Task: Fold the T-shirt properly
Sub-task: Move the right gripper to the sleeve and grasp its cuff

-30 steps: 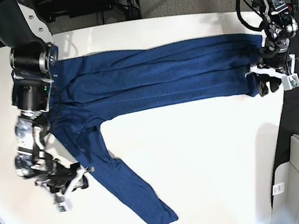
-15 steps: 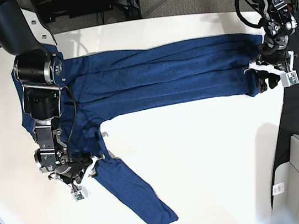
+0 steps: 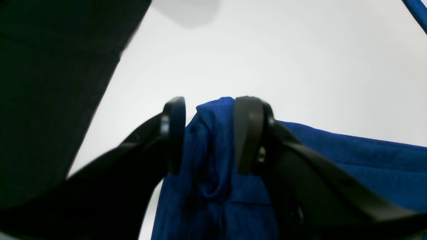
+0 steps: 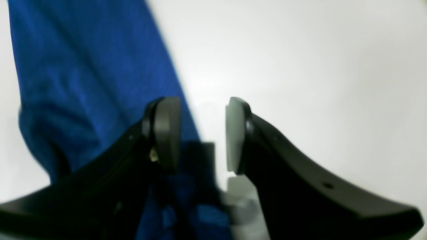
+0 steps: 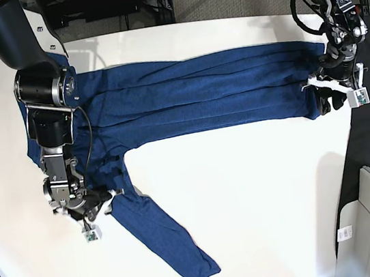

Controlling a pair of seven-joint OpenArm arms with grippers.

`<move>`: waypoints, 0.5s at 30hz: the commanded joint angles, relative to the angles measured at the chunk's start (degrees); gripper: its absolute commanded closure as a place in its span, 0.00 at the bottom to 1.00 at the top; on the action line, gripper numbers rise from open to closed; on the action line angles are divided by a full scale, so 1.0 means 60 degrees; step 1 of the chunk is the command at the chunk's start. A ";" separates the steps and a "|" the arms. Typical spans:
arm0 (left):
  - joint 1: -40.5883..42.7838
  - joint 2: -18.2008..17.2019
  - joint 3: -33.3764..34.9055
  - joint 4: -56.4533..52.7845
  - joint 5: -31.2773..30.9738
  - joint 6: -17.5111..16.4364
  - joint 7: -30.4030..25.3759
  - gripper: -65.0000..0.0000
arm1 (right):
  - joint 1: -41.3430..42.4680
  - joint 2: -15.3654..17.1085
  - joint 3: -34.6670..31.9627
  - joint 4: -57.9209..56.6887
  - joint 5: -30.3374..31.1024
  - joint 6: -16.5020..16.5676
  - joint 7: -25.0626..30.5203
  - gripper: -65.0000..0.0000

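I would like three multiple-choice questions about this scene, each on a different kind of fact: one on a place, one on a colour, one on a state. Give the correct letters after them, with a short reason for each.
1. Where does the loose sleeve of the T-shirt lie?
A. Stretched toward the near table edge
B. Hanging off the far edge
C. Tucked under the body

2. What colour is the T-shirt?
A. Red
B. Dark blue
C. Green

3. What is between the pads of the left gripper?
A. Nothing
B. A bunch of shirt fabric
C. A paper tag

Answers:
1. A: in the base view the sleeve runs diagonally over the white table toward its near edge.
2. B: the fabric is dark blue in every view.
3. A: the left wrist view shows blue cloth below the empty gap, and the right gripper also has an empty gap beside the sleeve.
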 commanded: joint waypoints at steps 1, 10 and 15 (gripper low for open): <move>-0.0085 -0.0142 -0.0047 0.0229 -0.0093 -0.0040 -0.0273 0.63 | 0.0383 0.0058 0.0023 0.0166 0.0040 -0.0008 0.0241 0.63; 0.0032 -0.0142 -0.0076 0.0332 -0.0093 -0.0040 -0.0273 0.63 | 0.0060 0.0000 0.0023 -0.0098 0.0069 0.0578 -0.0492 0.68; 0.0032 -0.0142 -0.0076 0.0332 -0.0093 -0.0040 -0.0273 0.63 | 0.0031 0.0044 -0.0006 -0.0069 0.1491 0.2161 -0.1180 0.99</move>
